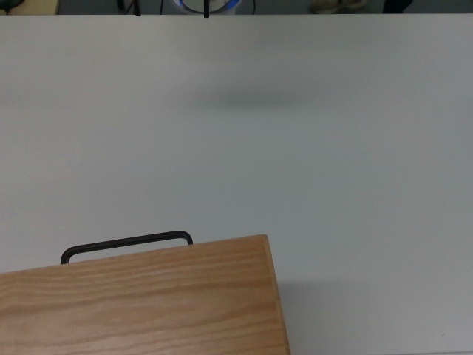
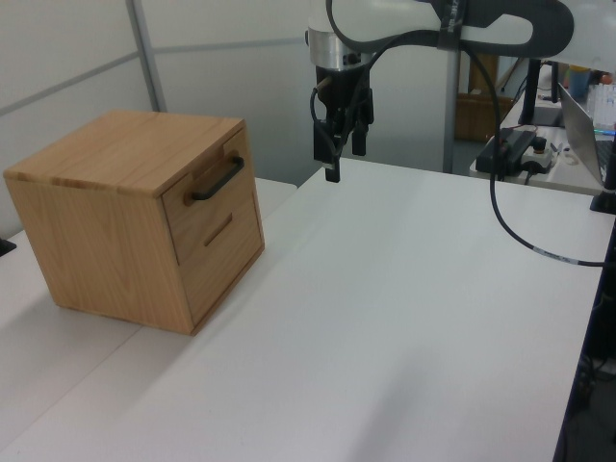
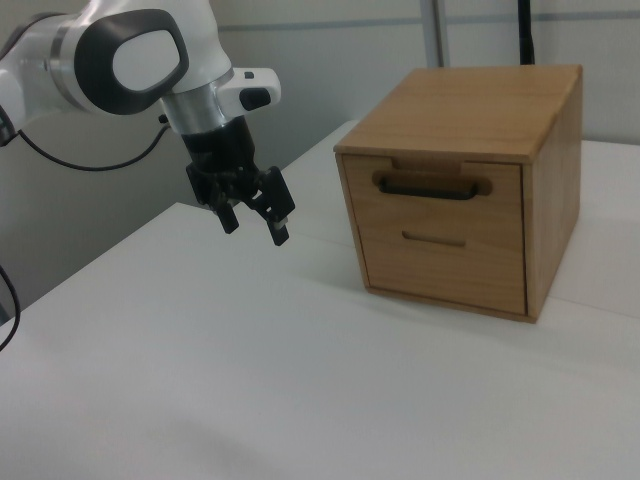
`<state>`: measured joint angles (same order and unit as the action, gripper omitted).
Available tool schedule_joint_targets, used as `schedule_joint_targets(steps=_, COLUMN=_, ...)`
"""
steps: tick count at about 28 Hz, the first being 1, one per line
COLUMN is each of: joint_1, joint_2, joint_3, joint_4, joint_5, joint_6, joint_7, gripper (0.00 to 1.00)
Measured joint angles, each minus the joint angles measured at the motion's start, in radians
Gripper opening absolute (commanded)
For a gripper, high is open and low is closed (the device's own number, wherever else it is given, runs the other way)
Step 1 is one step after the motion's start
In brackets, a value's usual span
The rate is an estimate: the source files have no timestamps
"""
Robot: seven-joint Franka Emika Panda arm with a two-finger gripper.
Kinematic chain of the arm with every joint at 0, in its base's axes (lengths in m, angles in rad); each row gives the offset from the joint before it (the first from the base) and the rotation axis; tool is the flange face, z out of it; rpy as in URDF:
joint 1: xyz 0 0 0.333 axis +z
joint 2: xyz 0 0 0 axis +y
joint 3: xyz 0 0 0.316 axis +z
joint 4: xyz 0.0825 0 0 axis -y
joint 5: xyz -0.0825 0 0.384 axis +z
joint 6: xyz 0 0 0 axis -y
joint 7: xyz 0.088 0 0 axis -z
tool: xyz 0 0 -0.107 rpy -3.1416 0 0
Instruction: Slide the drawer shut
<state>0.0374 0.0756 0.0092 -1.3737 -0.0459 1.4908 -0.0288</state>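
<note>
Wooden and pale, the drawer (image 3: pixel 434 189) sits in the upper half of the cabinet (image 3: pixel 470 110), its front apparently flush or nearly so, though we cannot be sure. We see its black handle (image 3: pixel 428 185) running crosswise. Our gripper (image 3: pixel 256 222) hangs above the table (image 3: pixel 250 380), fingers parted and holding nothing, well apart from the drawer, which lies toward the right view's right.

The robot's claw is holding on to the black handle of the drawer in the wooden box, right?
Not quite. The gripper is not holding the black handle; it hangs in the air above the white table, well apart from the drawer in the wooden box. The right view shows the gap, and the left view shows it too.
</note>
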Motion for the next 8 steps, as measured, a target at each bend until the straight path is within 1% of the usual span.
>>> schedule_joint_targets(steps=8, joint_1=-0.003, joint_2=0.000, joint_3=0.000, joint_4=0.000, joint_5=0.000, joint_6=-0.010, joint_7=0.001, gripper=1.00)
